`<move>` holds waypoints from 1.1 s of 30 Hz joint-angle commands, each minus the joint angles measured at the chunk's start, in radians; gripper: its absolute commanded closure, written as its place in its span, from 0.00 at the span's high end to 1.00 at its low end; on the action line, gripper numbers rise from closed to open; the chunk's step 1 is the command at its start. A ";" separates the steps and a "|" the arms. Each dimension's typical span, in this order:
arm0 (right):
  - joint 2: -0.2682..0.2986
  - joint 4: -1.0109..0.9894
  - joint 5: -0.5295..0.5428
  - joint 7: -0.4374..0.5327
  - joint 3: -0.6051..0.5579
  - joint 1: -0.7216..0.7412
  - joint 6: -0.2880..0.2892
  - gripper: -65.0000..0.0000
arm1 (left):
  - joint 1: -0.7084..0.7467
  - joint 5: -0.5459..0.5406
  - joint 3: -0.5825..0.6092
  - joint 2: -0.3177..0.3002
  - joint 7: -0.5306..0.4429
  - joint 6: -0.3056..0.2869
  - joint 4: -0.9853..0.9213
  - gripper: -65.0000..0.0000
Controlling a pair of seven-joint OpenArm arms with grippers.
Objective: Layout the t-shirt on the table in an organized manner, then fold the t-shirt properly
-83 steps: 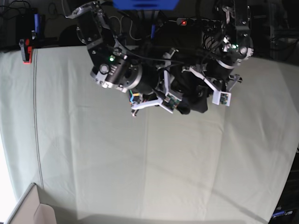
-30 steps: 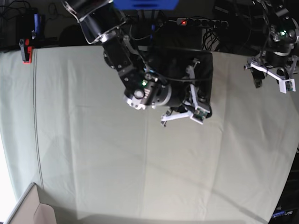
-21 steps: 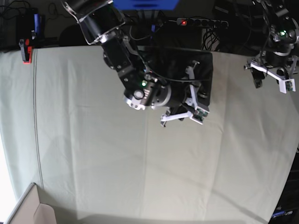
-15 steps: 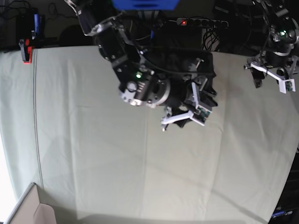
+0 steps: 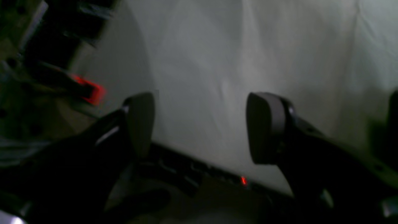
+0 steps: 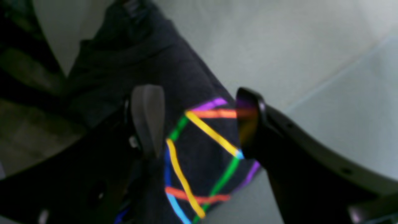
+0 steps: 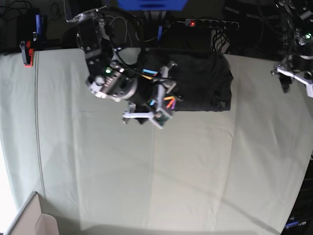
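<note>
The black t-shirt (image 7: 198,81) lies folded in a rough rectangle on the pale table (image 7: 156,171), close to its far edge. Part of its rainbow line graphic faces up at the bundle's left end. My right gripper (image 7: 155,98) hovers over that end with its jaws spread wide. In the right wrist view the t-shirt (image 6: 199,155) shows below and between the fingers (image 6: 147,119) of the right gripper (image 6: 197,124), which pinch nothing. My left gripper (image 7: 297,81) hangs above the table's far right corner. The left wrist view shows the left gripper (image 5: 203,124) open over bare cloth.
A cardboard box (image 7: 24,220) sits at the near left corner. A red clamp (image 7: 27,53) marks the far left edge. A power strip (image 7: 210,23) with a red light and cables lies behind the table's far edge.
My right gripper has opened, let go of the t-shirt and swung left. The shirt has dropped and spread into a wider rectangle. The left arm has shifted right.
</note>
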 commanded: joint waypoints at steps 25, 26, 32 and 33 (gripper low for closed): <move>0.083 0.045 0.014 0.012 0.198 -0.038 0.001 0.57 | -0.092 -0.188 0.240 0.134 0.165 -0.295 -0.191 1.00; 0.083 0.045 0.012 0.012 0.198 -0.038 0.001 0.57 | -0.101 -0.188 0.241 0.134 0.163 -0.295 -0.206 1.00; 0.083 0.045 0.011 0.011 0.199 -0.040 0.001 0.57 | -0.136 -0.187 0.243 0.140 0.163 -0.295 -0.244 1.00; 0.083 0.045 0.011 0.011 0.199 -0.040 0.001 0.57 | -0.141 -0.187 0.243 0.140 0.163 -0.295 -0.258 1.00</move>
